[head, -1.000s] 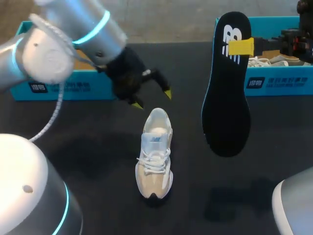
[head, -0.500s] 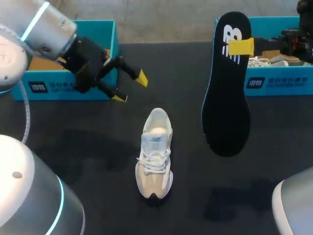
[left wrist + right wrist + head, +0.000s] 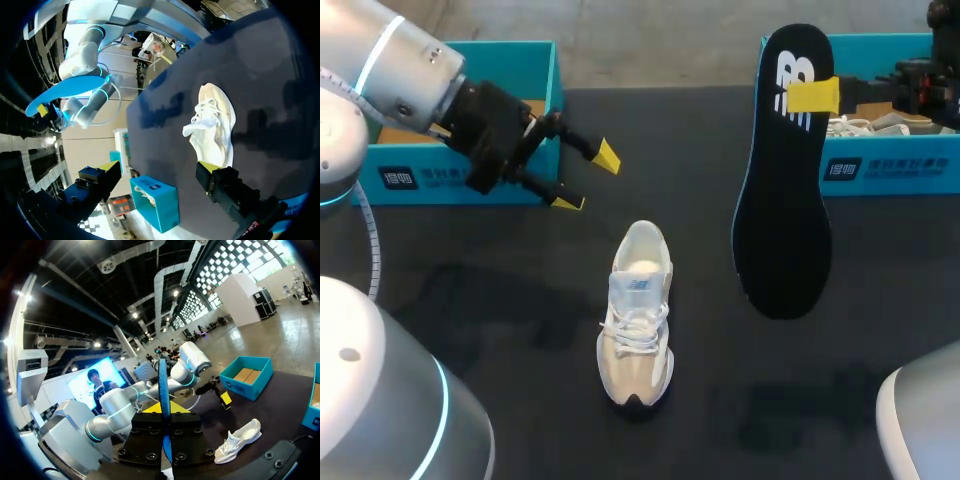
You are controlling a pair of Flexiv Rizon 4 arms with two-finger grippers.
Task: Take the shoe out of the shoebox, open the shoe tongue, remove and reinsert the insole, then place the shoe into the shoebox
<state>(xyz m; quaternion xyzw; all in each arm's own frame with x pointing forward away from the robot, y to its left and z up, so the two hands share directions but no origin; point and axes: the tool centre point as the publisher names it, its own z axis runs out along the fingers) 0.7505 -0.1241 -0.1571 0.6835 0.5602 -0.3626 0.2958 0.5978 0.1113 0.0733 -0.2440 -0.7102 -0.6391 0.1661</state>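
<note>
Black bench (image 3: 500,300) seen from above, with a pale cream shoe (image 3: 637,310) lying on it, laces up and toe toward the robot's side. My left arm enters from the left and angles across the front of a teal shoebox (image 3: 460,175). The left gripper (image 3: 586,180) hangs over the bench with its fingers spread wide and nothing between them. The shoe lies ahead of those fingers, apart from them and untouched.

My right arm comes in from the right, above a second shoebox (image 3: 890,165), also teal, with pale laces showing inside. The right gripper (image 3: 813,95) holds a black insole (image 3: 782,200) in the air, pinched near its heel end. The insole hangs lengthwise below the fingers, its printed face toward the overhead camera. Only one yellow fingertip shows here, pressed on that face.

The right wrist view shows the grip more fully. The insole (image 3: 163,385) is edge-on, a thin blue-rimmed strip standing between both fingers and clamped from two sides. Beyond the fingers the shoe (image 3: 240,440) rests on the bench. The left gripper (image 3: 222,397) is farther off, with the teal shoebox (image 3: 247,375) behind it.

The left wrist view shows its own fingers wide apart, with the shoe (image 3: 212,125) ahead of them on the bench. Only this view shows the insole's underside (image 3: 70,92), which is bright blue, held by the right gripper (image 3: 44,111) well off to one side of the fingers.
</note>
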